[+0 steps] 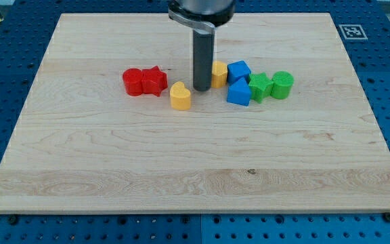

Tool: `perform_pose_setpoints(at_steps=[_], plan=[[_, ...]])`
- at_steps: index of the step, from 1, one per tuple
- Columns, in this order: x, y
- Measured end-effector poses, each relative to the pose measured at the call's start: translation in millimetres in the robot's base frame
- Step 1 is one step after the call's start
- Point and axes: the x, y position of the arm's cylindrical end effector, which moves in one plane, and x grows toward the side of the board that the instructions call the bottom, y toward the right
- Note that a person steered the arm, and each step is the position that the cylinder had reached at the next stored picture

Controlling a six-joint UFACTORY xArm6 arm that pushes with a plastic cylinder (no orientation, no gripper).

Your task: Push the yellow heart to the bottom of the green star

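The yellow heart (180, 96) lies near the board's middle. My tip (202, 87) stands just to its upper right, a small gap away. The green star (259, 86) lies further to the view's right, between a blue triangle (238, 93) and a green cylinder (283, 85). A second yellow block (219, 73) sits right of my rod, partly hidden by it.
A blue block (238, 70) sits above the blue triangle. A red cylinder (133, 81) and a red star (154, 80) touch each other left of the heart. The wooden board (80, 169) rests on a blue perforated table.
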Motion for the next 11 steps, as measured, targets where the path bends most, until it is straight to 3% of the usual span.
perform_pose_setpoints(at_steps=[2, 3, 5, 7, 9, 11], plan=[[-5, -54], [23, -52], [58, 16], [78, -10], [83, 71], [137, 82]])
